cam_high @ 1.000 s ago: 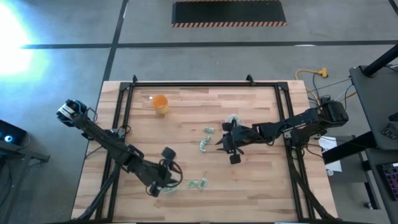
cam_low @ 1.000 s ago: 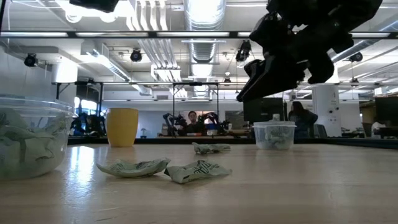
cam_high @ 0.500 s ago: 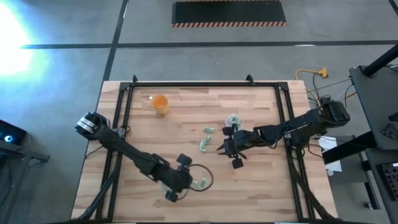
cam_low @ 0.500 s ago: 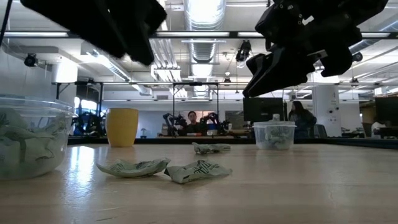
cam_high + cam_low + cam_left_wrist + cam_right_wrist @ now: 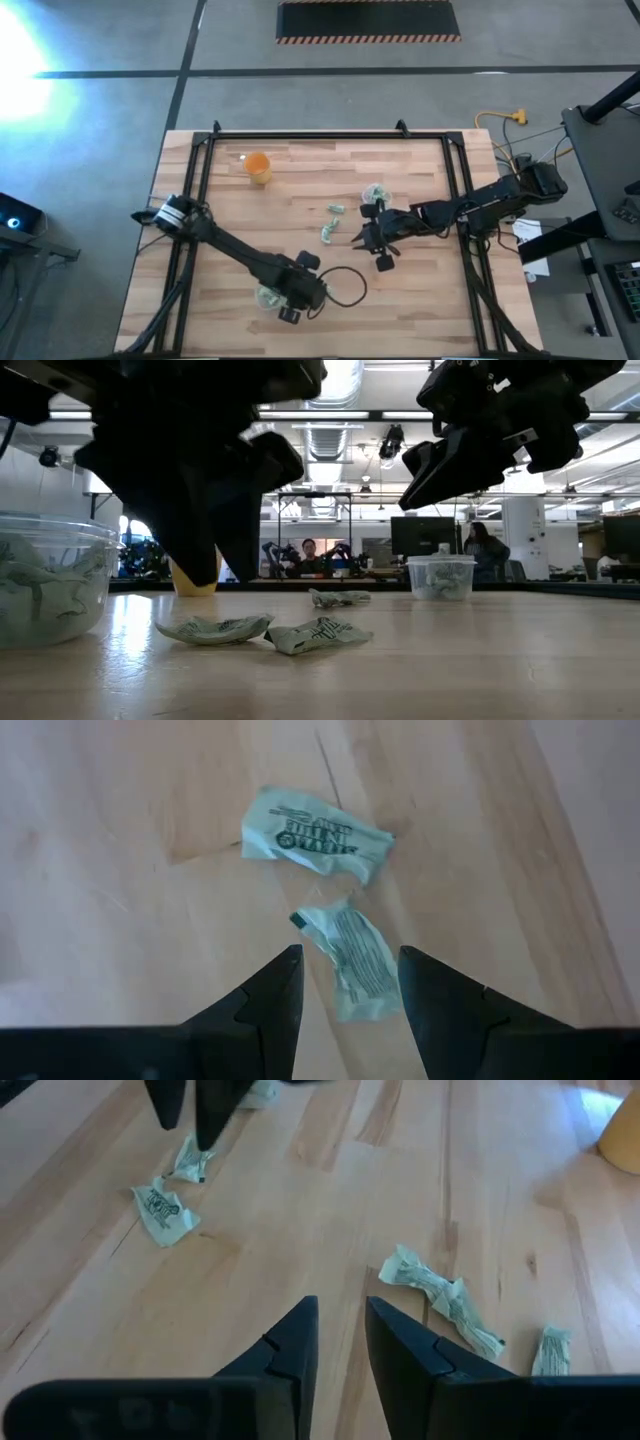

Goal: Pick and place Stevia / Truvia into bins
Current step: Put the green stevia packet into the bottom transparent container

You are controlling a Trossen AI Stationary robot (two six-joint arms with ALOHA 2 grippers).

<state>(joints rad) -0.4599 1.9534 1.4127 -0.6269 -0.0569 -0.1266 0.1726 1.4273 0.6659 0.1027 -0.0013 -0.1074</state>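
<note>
One camera is looking straight down on the table (image 5: 300, 200); another is looking level across it; wrist cameras are viewing the same sachets (image 5: 340, 910) closely.

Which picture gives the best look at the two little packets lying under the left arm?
The left wrist view: both packets lie large and unobstructed. The low view shows them edge-on; the right wrist view shows them small and far away; in the high view the arm hides them.

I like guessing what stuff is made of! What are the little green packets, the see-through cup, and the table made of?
The green packets look like thin matte paper: they are crumpled, creased and printed. The see-through cup looks like clear, slightly cloudy plastic, since packets show through its wall. The table looks like pale wood, with visible grain lines and plank seams; a soft sheen in the low view suggests a sealed finish.
</note>
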